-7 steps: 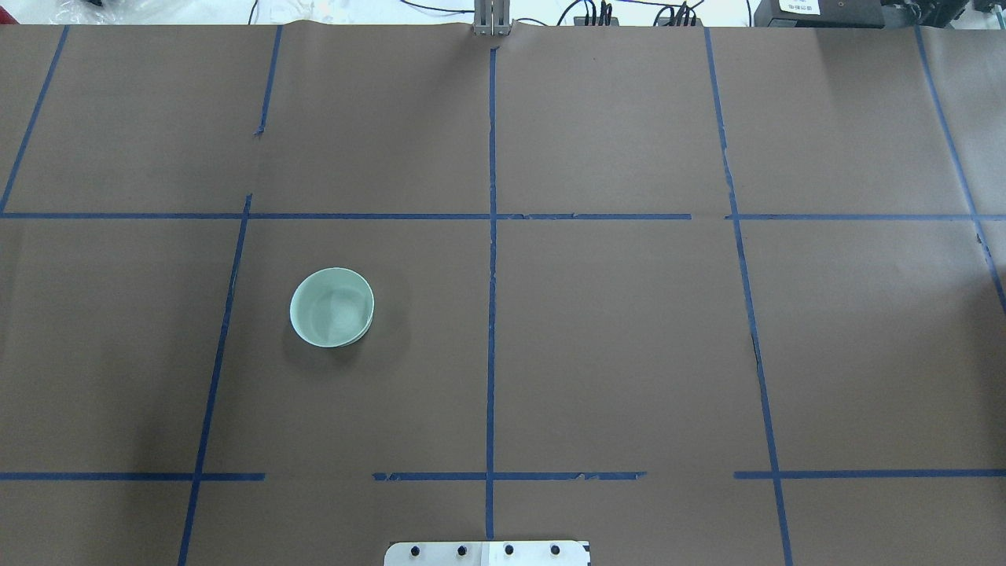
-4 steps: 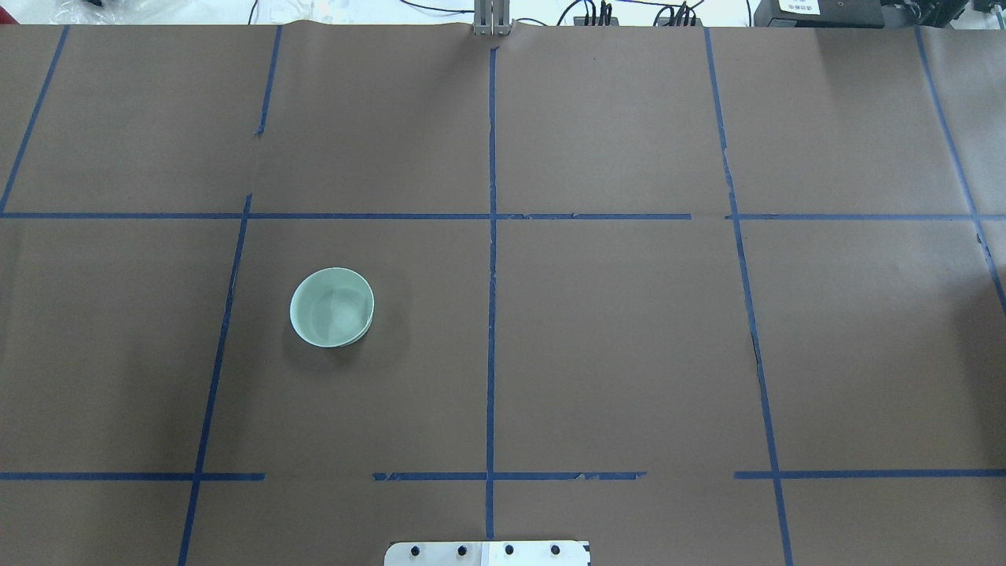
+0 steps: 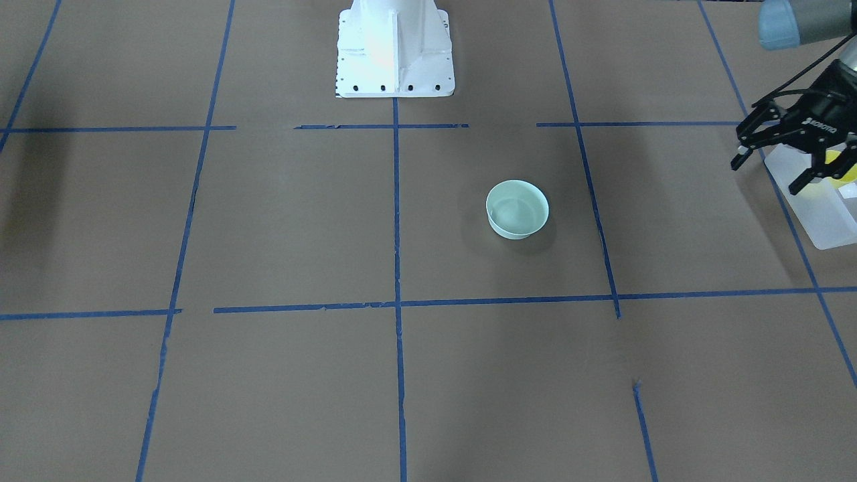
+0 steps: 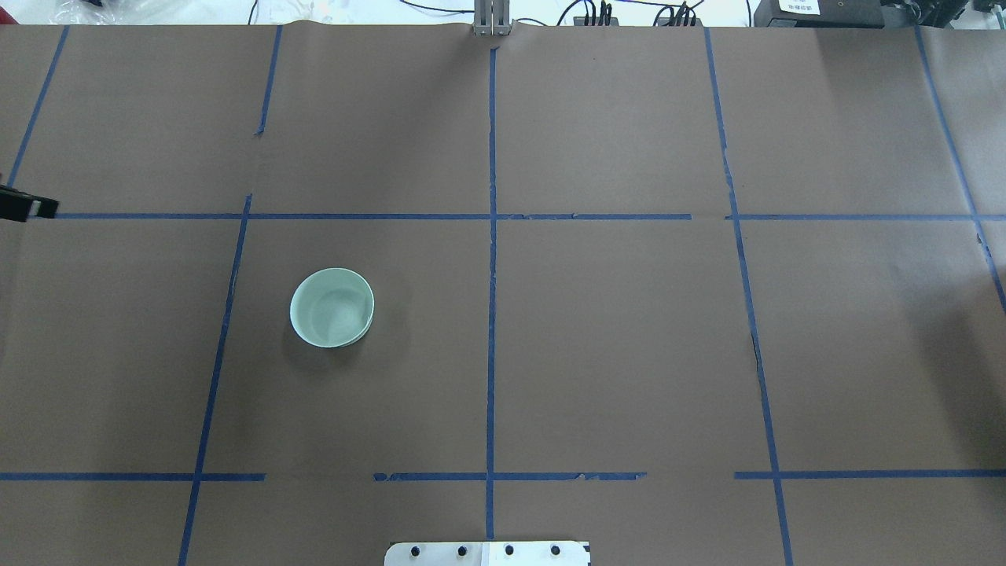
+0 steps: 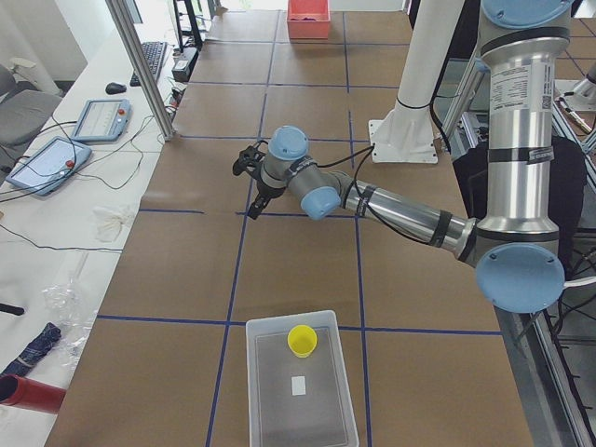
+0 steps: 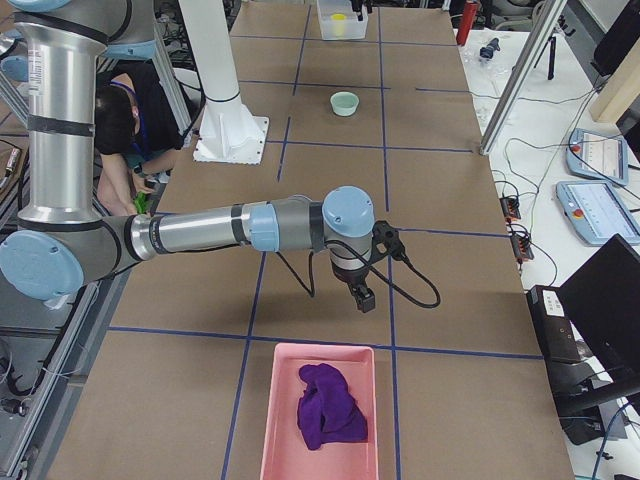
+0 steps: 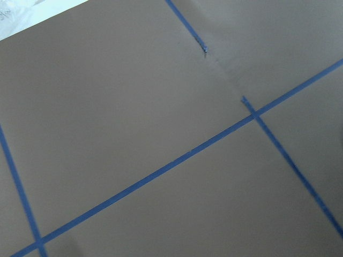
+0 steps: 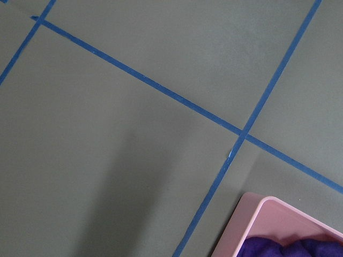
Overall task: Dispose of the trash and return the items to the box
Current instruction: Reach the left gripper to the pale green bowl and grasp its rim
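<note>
The pale mint-green bowl (image 4: 332, 306) stands upright and empty on the brown table, left of centre; it also shows in the front view (image 3: 517, 209). The yellow cup (image 5: 301, 340) stands inside the frosted-white box (image 5: 298, 410) at the table's left end. My left gripper (image 3: 765, 177) is open and empty, in the air beside the box (image 3: 817, 214), well apart from the bowl. One fingertip (image 4: 31, 207) shows at the overhead view's left edge. My right gripper (image 6: 362, 295) shows only in the right side view, near the pink tray; it is open.
A pink tray (image 6: 320, 420) holding a purple cloth (image 6: 330, 405) lies at the table's right end. The white robot base (image 3: 395, 53) stands at the near middle edge. Blue tape lines grid the brown table cover.
A fingertip of my left gripper has come into the overhead view at the left edge. The bowl has not moved.
</note>
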`<action>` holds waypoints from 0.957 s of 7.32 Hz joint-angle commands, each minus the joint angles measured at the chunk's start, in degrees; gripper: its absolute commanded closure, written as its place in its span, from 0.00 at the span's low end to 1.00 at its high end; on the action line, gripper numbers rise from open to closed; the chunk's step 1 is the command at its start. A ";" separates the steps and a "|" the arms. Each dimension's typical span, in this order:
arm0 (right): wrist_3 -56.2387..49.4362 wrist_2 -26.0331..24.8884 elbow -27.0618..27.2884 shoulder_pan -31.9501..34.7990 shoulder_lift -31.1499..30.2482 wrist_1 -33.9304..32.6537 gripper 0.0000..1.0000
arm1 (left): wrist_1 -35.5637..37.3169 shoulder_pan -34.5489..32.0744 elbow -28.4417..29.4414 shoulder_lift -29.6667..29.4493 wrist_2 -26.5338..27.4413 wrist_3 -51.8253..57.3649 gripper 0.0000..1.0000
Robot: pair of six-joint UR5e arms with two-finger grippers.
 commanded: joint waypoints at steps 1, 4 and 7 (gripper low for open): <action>0.42 0.34 0.06 -0.53 -0.09 1.88 0.00 | -0.07 12.03 0.13 -5.01 8.06 -14.85 0.00; 0.24 0.43 0.06 -0.53 -0.62 1.98 0.00 | -0.15 26.29 3.97 -10.63 20.82 -34.57 0.18; 0.16 0.52 0.06 -0.53 -0.62 1.98 0.00 | -0.24 29.30 8.38 -13.37 24.78 -37.95 0.19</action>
